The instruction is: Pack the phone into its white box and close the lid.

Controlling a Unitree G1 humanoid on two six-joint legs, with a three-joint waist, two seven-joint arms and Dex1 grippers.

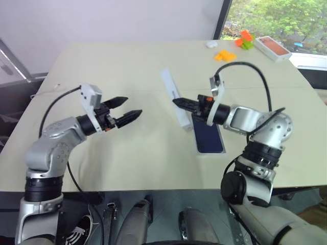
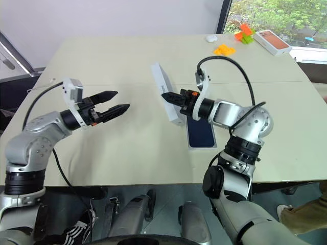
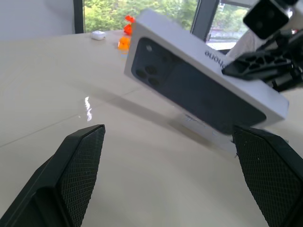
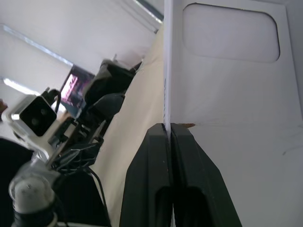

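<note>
The lid [image 1: 172, 97] is held tilted in the air near the flat navy phone [image 1: 208, 135].

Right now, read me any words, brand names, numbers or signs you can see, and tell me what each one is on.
"...hone", the start cut off by the right hand: dark letters on the white side wall of the lid, in the left wrist view.
The white box with the orange-red top at the table's far corner: no lettering can be made out.
Nothing else carries readable text.

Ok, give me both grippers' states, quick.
Left gripper: open, empty, above the table.
Right gripper: shut on the lid's edge, holding it upright.
</note>
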